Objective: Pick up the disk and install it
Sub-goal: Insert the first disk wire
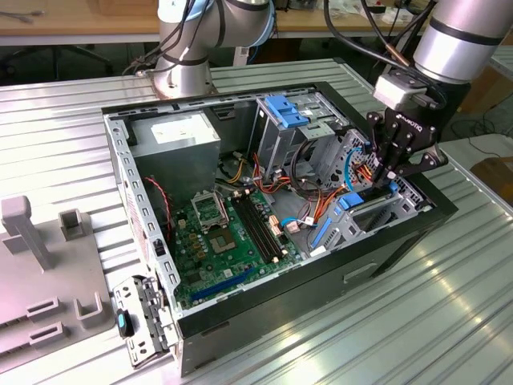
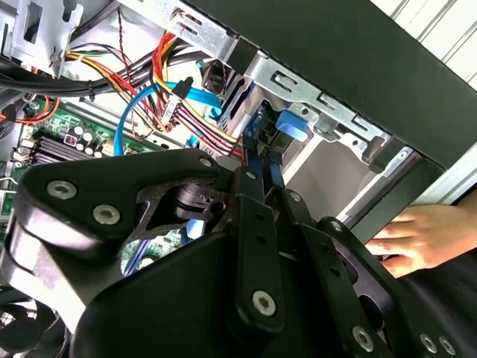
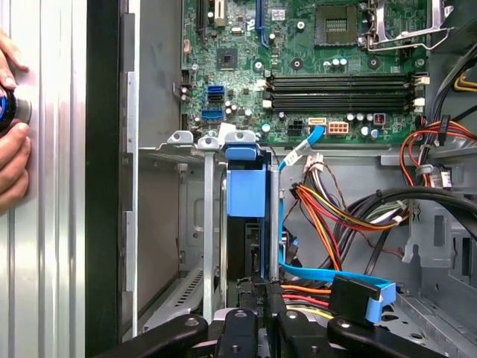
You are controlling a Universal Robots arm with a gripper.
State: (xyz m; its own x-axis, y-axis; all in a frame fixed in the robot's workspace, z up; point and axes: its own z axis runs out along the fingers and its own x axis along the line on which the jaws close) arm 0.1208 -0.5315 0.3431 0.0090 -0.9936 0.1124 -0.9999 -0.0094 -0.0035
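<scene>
On the table (image 1: 449,313), the open computer case (image 1: 264,321) holds the motherboard (image 1: 232,233) at its near left. Farther right, the claw (image 1: 383,178) pinches the disk (image 3: 246,192) upright, partly down in the drive cage (image 3: 216,224). Tilted, it could jam, or snag the nearby cables (image 3: 335,216)

**Disk seated edge-up in the drive cage**

I see the disk (image 3: 247,224) standing on edge in a slot of the metal cage, its light-blue carrier rail (image 3: 246,190) facing up with a rounded blue tab at its end. In the exterior view, its blue carrier (image 1: 346,205) shows beneath the arm's tool.
</scene>
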